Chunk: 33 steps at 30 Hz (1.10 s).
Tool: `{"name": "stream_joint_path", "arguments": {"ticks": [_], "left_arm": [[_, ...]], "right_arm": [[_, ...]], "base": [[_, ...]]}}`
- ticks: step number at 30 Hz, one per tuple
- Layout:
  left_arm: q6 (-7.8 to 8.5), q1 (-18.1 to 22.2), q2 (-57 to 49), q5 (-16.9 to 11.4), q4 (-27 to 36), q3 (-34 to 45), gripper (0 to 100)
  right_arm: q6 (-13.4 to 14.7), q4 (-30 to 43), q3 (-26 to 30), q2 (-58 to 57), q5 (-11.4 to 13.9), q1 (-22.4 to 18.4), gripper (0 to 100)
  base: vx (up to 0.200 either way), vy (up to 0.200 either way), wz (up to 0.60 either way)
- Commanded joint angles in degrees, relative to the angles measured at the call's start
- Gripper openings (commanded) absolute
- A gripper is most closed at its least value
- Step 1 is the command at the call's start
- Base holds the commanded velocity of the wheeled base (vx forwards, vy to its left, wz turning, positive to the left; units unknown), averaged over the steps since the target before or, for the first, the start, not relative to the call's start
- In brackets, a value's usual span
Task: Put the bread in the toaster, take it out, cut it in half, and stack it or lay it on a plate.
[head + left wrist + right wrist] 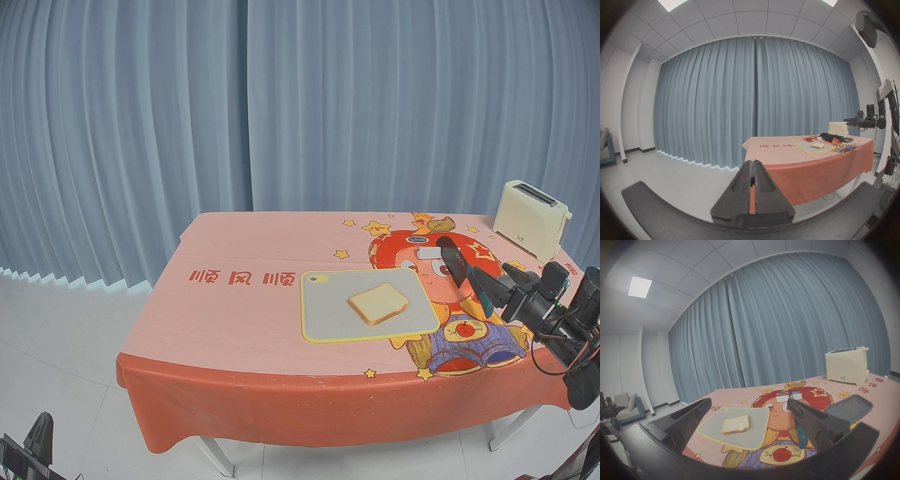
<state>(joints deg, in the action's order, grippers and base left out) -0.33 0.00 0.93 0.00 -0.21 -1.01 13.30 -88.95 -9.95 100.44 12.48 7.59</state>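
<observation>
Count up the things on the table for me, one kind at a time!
bread: 1
cutting board: 1
knife: 1
toaster: 1
dark tray: 1
white block: 1
Total: 6

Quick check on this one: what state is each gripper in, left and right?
Left gripper: closed, holding nothing.
Right gripper: open, holding nothing.
</observation>
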Motion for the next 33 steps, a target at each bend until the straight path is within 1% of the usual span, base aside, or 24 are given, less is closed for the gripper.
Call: {"name": "stream_joint_path", "arguments": {"ticks": [1,4,10,15,16,17,20,21,22,23,26,28,29,33], "left_arm": [[-0.02,0.00,-0.93,0.00,0.03,1.01,0],[-0.02,0.00,-0.93,0.00,-0.06,1.01,0],[-0.02,0.00,-0.93,0.00,0.03,1.01,0],[-0.02,0.00,-0.93,0.00,-0.06,1.01,0],[-0.02,0.00,-0.93,0.00,-0.06,1.01,0],[-0.02,0.00,-0.93,0.00,-0.06,1.01,0],[-0.02,0.00,-0.93,0.00,-0.06,1.01,0],[-0.02,0.00,-0.93,0.00,0.03,1.01,0],[-0.02,0.00,-0.93,0.00,-0.06,1.01,0],[-0.02,0.00,-0.93,0.00,0.03,1.01,0],[-0.02,0.00,-0.93,0.00,0.03,1.01,0],[-0.02,0.00,-0.93,0.00,-0.06,1.01,0],[-0.02,0.00,-0.93,0.00,0.03,1.01,0],[-0.02,0.00,-0.93,0.00,0.03,1.01,0]], "right_arm": [[-0.12,-0.61,0.63,0.37,0.00,-0.30,100],[-0.20,-0.69,0.28,0.90,-0.53,-0.30,100],[-0.73,-0.61,0.54,0.64,-0.53,-1.53,100],[-0.20,-0.61,-2.71,0.90,-0.79,-5.22,100],[-0.20,-0.61,-2.71,0.90,-0.79,-5.22,100],[-0.64,-0.52,-3.06,1.16,-0.35,-6.89,100],[-0.73,0.10,-3.41,1.16,-0.18,-7.16,100],[-0.73,1.77,-5.61,2.48,-0.62,-7.07,100],[-0.73,1.77,-5.61,2.48,-0.62,-7.07,100],[-0.56,4.32,-7.54,3.45,-0.97,-7.24,100],[-0.56,8.36,-8.86,3.45,-0.97,-7.86,100],[-0.56,13.02,-10.97,3.54,-0.97,-8.74,100],[-0.56,13.46,-11.32,3.54,-0.97,-8.74,100],[-0.56,23.21,-18.35,3.62,-0.97,-9.18,100]], "base": [[0.000,0.000,0.00],[0.000,0.000,0.00],[0.000,0.000,0.00],[0.000,0.000,0.00],[0.000,0.000,0.00],[0.000,0.000,0.00],[0.000,0.000,0.00],[0.000,0.000,0.00],[0.000,0.000,0.00],[0.000,0.000,0.00],[0.000,0.000,0.00],[0.000,0.000,0.00],[0.000,0.000,0.00],[0.000,0.000,0.00]]}}
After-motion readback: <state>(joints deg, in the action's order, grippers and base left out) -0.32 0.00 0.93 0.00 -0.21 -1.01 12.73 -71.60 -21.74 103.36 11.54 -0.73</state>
